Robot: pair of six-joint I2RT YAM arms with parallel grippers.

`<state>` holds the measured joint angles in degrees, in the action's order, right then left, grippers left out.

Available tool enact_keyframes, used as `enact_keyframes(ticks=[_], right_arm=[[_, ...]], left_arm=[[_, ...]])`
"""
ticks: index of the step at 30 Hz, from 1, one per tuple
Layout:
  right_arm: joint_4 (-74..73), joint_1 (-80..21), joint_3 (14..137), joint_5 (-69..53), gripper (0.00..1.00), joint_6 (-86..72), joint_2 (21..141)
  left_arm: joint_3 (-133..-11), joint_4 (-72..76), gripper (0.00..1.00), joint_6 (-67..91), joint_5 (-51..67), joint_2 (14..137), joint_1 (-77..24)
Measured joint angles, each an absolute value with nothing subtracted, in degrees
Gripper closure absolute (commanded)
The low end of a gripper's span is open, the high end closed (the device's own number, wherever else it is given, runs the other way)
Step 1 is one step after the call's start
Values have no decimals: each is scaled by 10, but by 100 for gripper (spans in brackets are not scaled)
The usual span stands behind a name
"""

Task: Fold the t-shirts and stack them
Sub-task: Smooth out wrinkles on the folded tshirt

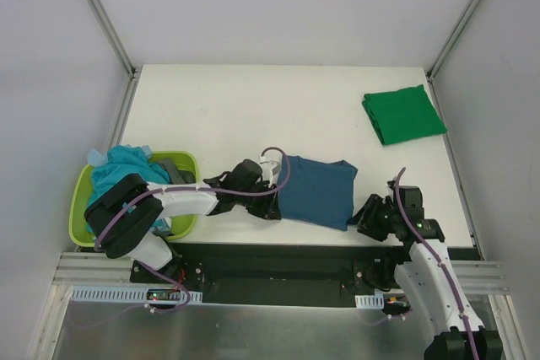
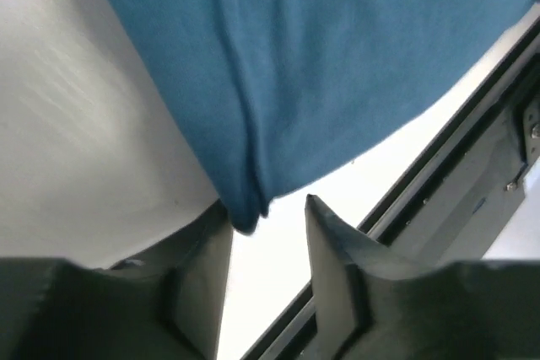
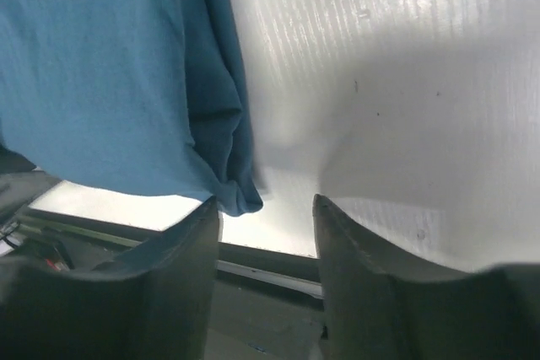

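Near left corner of the desk [image 1: 253,115]: a lime-green plastic basket [image 1: 78,204], heaped with a light turquoise t-shirt [image 1: 122,168] spilling over the far rim, a dark grey garment [image 1: 175,166] tucked in at the right side. Basket's near right part hidden under the left arm [image 1: 181,200], stretched across it toward the middle.

Just right of that, along the near edge by the black rail [image 1: 278,252]: a dark teal-blue t-shirt [image 1: 316,196], folded to a rough rectangle, flat on the desk. Left jaws released, parted at the shirt's left edge, a bunched corner of cloth at the tip of one finger, nothing pinched between. Right jaws likewise released, parted beside the shirt's near right corner, cloth just at one fingertip. Right arm [image 1: 422,246] reaching in from the near right.

Far right, well apart from the rest: a bright green t-shirt [image 1: 403,113], folded, lying slightly turned near the desk's right edge.
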<state>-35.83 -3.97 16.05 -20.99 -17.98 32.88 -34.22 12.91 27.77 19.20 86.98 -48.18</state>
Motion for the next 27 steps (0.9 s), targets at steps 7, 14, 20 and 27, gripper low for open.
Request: enact_keyframes(ticks=[7, 14, 20, 27], right_arm=[[-387, -39, 203, -197, 4, -174, 264], [-308, -39, 283, -269, 4, -203, 267], [-155, -75, 254, -328, 4, -279, 346], [-89, -104, 169, -311, 4, -301, 417]], left_arm=[[-343, 19, 1, 276, 141, 765, -495], [-394, -58, 1, 277, 108, 659, -495], [-503, -8, 1, 290, 116, 752, -495], [-472, 85, 1, 325, 185, 876, -495]])
